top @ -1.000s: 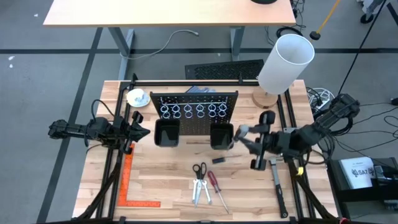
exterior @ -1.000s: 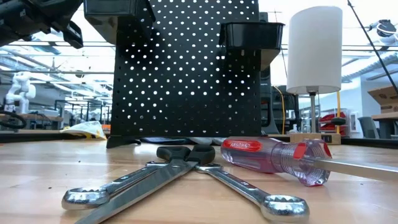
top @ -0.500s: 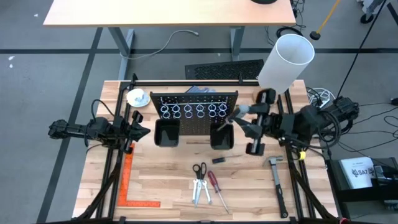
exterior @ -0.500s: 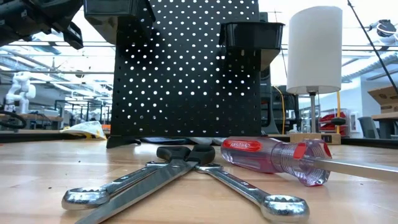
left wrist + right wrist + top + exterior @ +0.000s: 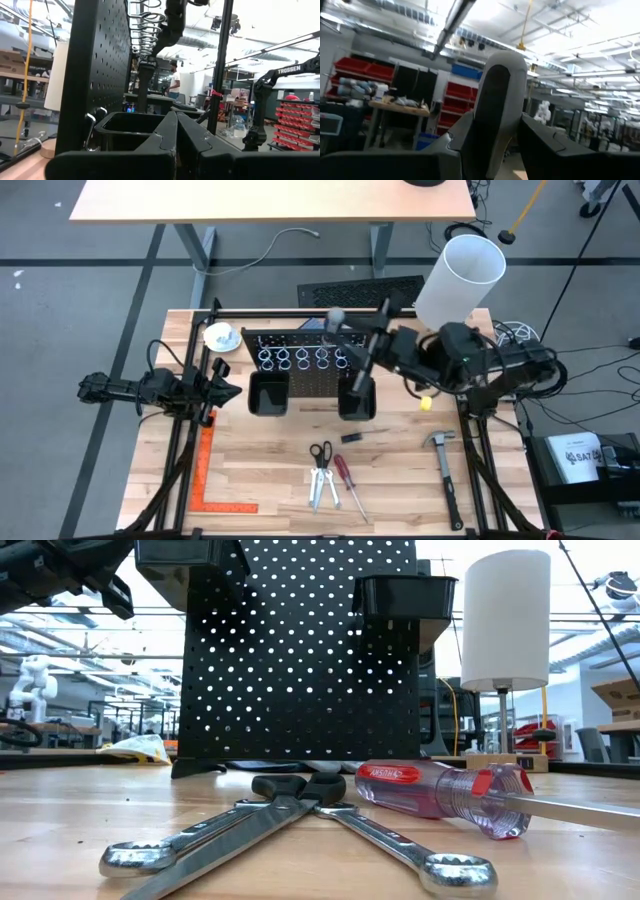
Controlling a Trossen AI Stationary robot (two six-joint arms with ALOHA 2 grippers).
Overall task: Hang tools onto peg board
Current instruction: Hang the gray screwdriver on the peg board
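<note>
A wooden table (image 5: pixel 270 465) stands on a grey floor, with a second, pale tabletop beyond it and a workshop with red storage bins behind. On the table lie scissors (image 5: pixel 321 463), a red-handled screwdriver (image 5: pixel 347 479), wrenches (image 5: pixel 400 845), a hammer (image 5: pixel 445 463), an orange square ruler (image 5: pixel 208 470) and a white lamp (image 5: pixel 458 280). The peg board (image 5: pixel 312 352) stands upright near the table's far edge. The right gripper (image 5: pixel 362 352) reaches over the board's ring holders (image 5: pixel 310 359), clamped on a grey-handled tool (image 5: pixel 497 112) whose handle end rises above the board's top edge. The left gripper (image 5: pixel 226 385) waits just beside the board's left end, fingers together.
</note>
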